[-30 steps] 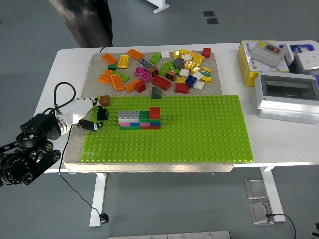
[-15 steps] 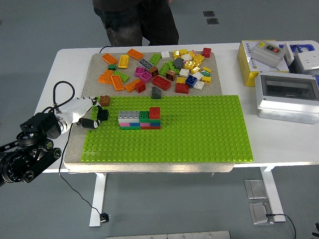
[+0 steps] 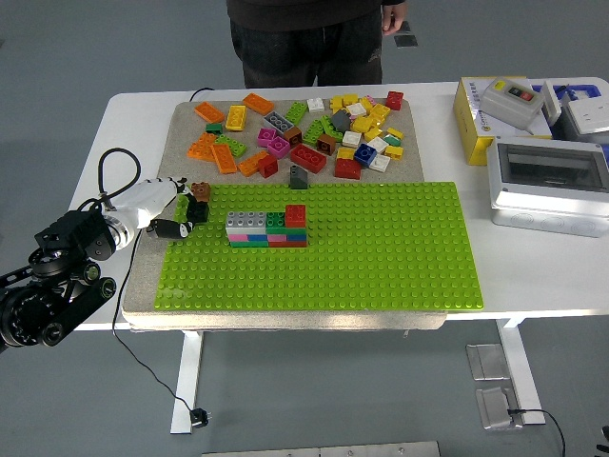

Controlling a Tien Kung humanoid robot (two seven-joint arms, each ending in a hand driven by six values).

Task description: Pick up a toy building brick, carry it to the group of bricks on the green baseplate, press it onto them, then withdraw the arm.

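A white table point(image 3: 533, 286) is standing on a grey floor point(image 3: 57, 57), its pale legs point(image 3: 187, 381) reaching down to flat foot plates point(image 3: 495, 364) on the near side. A thin black cable point(image 3: 143, 367) is hanging under the left end and trailing to a small plug on the floor. Far off, two dark square floor plates point(image 3: 403, 34) are lying flush in the grey. A person in dark trousers point(image 3: 309, 43) is standing at the table's far edge. Even, soft light is falling everywhere.
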